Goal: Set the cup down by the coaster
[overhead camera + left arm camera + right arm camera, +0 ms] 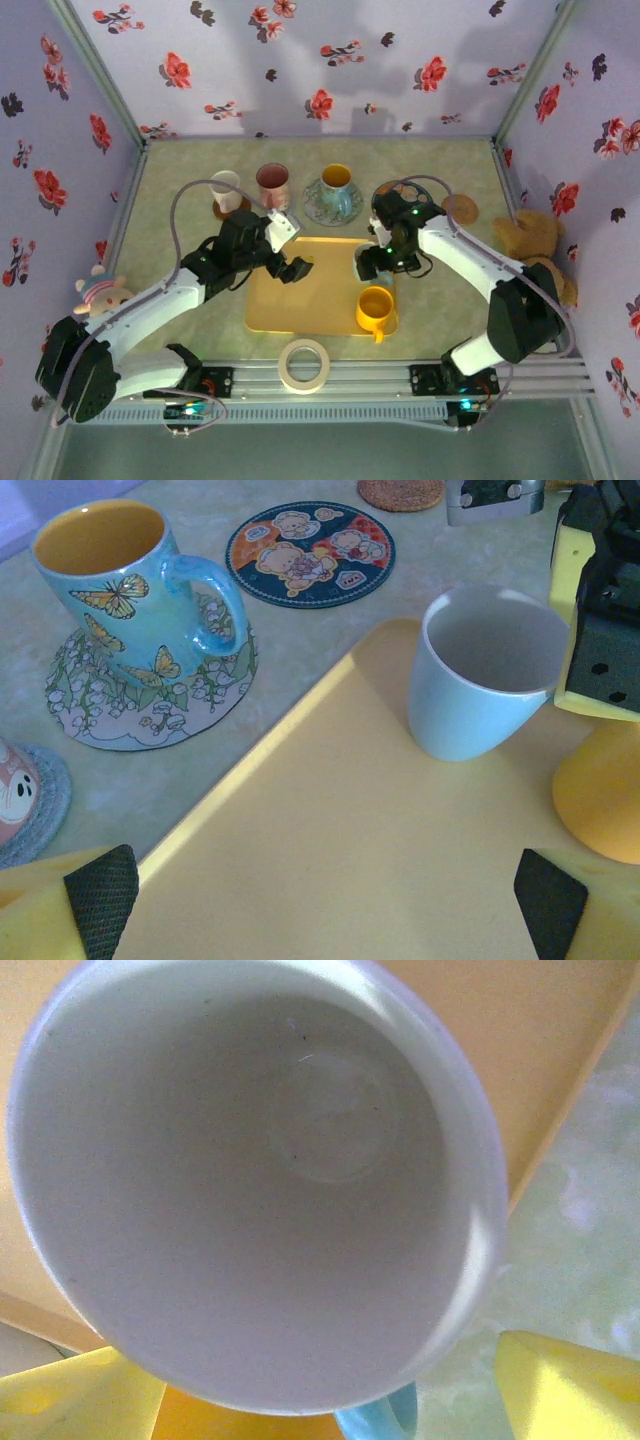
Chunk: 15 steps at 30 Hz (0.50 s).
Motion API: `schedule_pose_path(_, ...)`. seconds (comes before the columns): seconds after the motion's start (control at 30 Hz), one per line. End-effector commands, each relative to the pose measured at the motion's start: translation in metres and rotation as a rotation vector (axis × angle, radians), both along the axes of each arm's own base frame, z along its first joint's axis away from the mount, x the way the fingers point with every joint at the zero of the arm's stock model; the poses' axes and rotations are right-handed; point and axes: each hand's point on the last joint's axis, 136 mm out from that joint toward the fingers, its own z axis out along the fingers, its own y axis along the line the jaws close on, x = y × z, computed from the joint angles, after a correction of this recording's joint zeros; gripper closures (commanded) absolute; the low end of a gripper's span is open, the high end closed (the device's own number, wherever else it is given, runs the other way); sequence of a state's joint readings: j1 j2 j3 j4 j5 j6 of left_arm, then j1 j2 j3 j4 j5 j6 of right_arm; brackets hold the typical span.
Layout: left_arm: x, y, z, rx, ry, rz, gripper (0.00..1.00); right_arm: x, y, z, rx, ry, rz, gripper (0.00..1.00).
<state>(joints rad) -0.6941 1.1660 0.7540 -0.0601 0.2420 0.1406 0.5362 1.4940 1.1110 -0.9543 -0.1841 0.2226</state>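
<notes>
The right pincer stands wide open around the pale cup, with its yellow fingers on either side of the rim. One finger is clear of the wall, with bench showing in the gap. The other is half hidden under the rim, so I cannot tell whether it touches.

The cup is on the yellow tray, upright — mouth up toward the pincer, long axis vertical, empty inside. A pale blue stub between the fingers, close to the palm, looks like its handle. The orange mug stands just beside the cup, right under the same pincer.

The left pincer is fully open and holds nothing — it hovers above the tray, with the cup ahead of its right finger. Farther ahead of its tips, off the tray, lie the bear-print coaster and the cork coaster, both bare and apart from the cup.
</notes>
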Motion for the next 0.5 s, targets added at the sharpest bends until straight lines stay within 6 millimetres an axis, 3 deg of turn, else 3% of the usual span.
schedule_pose_path(0.0, 0.002, -0.001, 0.001, -0.007, -0.016, 0.011, 0.0, 0.008, 0.005, -0.004, 0.002, -0.012, -0.025, 0.15)
schedule_pose_path(0.47, 0.004, 0.001, 0.001, -0.004, -0.021, 0.016, 0.0, 0.024, 0.017, -0.011, -0.013, -0.033, 0.001, 0.18)
